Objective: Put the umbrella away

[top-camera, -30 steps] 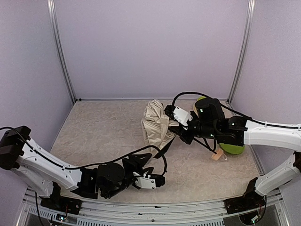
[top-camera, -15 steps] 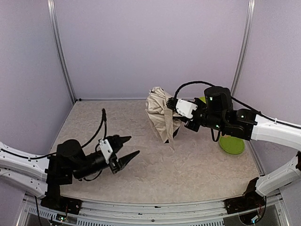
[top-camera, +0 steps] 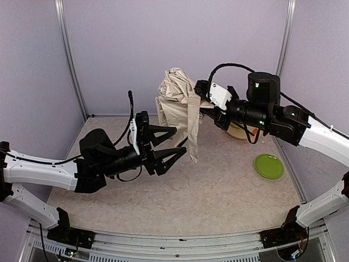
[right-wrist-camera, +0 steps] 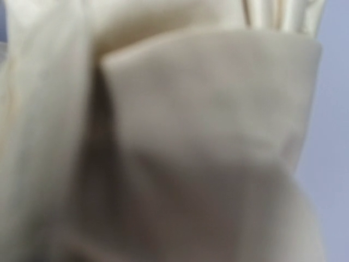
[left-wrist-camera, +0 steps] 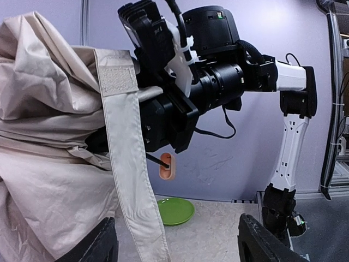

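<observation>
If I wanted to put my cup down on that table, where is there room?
The near middle of the table, between the left gripper and the green plate, lies bare, as does the far left corner. It is crowded at the back middle, where the umbrella hangs from the right gripper.

Crumpled cream umbrella (top-camera: pixel 175 103) aloft
</observation>
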Controlling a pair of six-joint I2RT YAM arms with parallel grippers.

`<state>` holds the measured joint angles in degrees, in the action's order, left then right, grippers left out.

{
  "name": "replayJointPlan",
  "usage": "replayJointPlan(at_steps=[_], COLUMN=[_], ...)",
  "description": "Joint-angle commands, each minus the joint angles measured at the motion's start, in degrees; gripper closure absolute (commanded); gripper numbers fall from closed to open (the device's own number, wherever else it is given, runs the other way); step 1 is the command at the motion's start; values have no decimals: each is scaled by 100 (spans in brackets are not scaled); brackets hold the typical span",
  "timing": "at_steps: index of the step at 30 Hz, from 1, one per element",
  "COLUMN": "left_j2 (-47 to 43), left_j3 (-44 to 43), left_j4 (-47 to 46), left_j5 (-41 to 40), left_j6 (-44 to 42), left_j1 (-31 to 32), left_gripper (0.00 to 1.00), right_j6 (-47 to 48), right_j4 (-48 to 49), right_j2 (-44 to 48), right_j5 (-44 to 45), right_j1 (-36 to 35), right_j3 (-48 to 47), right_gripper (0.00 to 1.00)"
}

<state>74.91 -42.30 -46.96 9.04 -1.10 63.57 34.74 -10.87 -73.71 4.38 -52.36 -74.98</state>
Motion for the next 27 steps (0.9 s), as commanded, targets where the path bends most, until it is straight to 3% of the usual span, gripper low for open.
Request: replayJointPlan(at_steps=[1, 8, 12, 19, 27], left_j2=[374, 896, 1181, 1539, 1716], left_j3=[-377, -655, -684, -750, -756], left_j4=[-369, -623, -986, -1366, -1266], left_j5=[611, 632, 1284, 2217, 2111], left_j6=[129, -74, 168, 446, 233], left_j1=[-251, -328, -543, -504, -338], left_gripper=[22, 19, 21, 40, 70], right_j6=[-184, -252, -301, -337, -387], right_j4=[123, 124, 127, 181, 136], right_j2=[45, 114, 152, 166, 115], right_j5=[-461, -635, -813, -872, -835], right_j1=[-51, -89, -98, -102, -99], right_j3=[-415, -436, -488, -590, -688], right_gripper=[100, 100, 100, 100, 100])
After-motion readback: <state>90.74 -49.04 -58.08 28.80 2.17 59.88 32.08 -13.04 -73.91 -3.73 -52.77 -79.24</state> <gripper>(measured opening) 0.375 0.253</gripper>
